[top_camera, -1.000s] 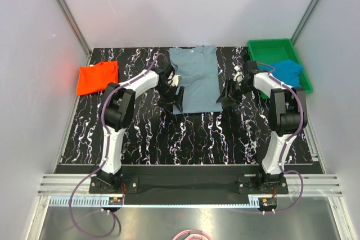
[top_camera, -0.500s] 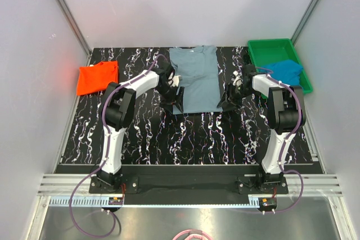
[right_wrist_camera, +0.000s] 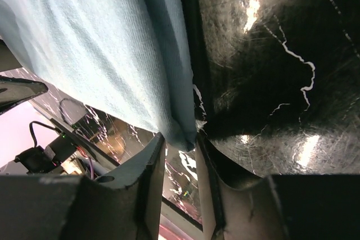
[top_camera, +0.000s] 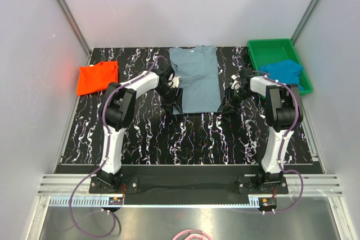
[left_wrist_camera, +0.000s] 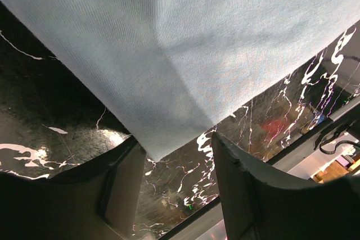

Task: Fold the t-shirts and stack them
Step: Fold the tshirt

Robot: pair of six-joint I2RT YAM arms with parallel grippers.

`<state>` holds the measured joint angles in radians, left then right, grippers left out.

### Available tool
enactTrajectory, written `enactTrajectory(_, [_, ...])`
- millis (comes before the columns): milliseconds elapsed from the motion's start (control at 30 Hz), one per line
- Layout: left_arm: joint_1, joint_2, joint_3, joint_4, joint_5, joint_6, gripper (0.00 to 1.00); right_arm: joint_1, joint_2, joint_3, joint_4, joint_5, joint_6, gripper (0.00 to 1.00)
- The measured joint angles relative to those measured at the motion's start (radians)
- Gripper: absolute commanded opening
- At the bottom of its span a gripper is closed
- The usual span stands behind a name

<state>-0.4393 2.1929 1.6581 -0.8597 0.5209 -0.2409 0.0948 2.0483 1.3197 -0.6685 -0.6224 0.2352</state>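
Note:
The large grey-blue t-shirt [top_camera: 194, 80] lies flat at the back middle of the table. My left gripper [top_camera: 173, 100] is at its near left corner. In the left wrist view the gripper [left_wrist_camera: 177, 161] is about half open, with the shirt's corner [left_wrist_camera: 169, 71] at the mouth of the jaws. My right gripper [top_camera: 227, 103] is at the near right corner. In the right wrist view the gripper [right_wrist_camera: 180, 155] has its jaws narrowed around the folded corner [right_wrist_camera: 112, 60], with a gap still showing. The orange-red t-shirt [top_camera: 97, 77] lies folded at the left. The bright blue t-shirt [top_camera: 281, 71] lies in the tray.
A green plastic tray [top_camera: 270, 46] stands at the back right corner and holds the bright blue shirt. Grey walls close in the table on the left, back and right. The black marbled table top [top_camera: 185, 139] stretches from the shirt towards the arm bases.
Both grippers have moved slightly towards the near corners of the grey-blue shirt. The right gripper's jaws have narrowed. The shirts have not moved.

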Motion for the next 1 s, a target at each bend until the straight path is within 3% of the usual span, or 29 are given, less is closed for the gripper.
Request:
enactTrajectory(133, [0.0, 0.0, -0.003, 0.002, 0.0, 0.0, 0.54, 0.001, 0.005, 0.002, 0.003, -0.002, 0.001, 0.35])
enactTrajectory(167, [0.0, 0.0, -0.003, 0.002, 0.0, 0.0, 0.49, 0.001, 0.006, 0.005, 0.003, -0.003, 0.001, 0.34])
enactTrajectory(300, [0.0, 0.0, -0.011, 0.003, -0.002, 0.003, 0.35, 0.002, 0.016, 0.014, 0.015, 0.0, -0.002, 0.15])
enactTrajectory(333, [0.0, 0.0, -0.012, 0.002, -0.002, 0.004, 0.29, 0.002, 0.019, 0.016, 0.018, 0.0, -0.002, 0.04])
enactTrajectory(367, [0.0, 0.002, -0.012, 0.002, -0.002, 0.004, 0.25, 0.002, 0.022, 0.019, 0.02, 0.0, -0.006, 0.0])
enactTrajectory(433, [0.0, 0.004, -0.013, 0.002, -0.005, 0.004, 0.02, 0.002, 0.027, 0.028, 0.019, 0.001, -0.005, 0.0])
enactTrajectory(467, [0.0, 0.004, -0.013, 0.003, -0.005, 0.005, 0.0, 0.002, 0.028, 0.033, 0.017, 0.002, -0.007, 0.0])
enactTrajectory(733, [0.007, -0.006, -0.024, 0.0, -0.005, 0.031, 0.0, 0.003, -0.02, 0.06, -0.022, -0.001, -0.033, 0.0])
enactTrajectory(1000, [0.016, -0.177, -0.061, -0.033, -0.005, 0.058, 0.0, 0.026, -0.241, -0.046, -0.063, -0.024, -0.045, 0.0])
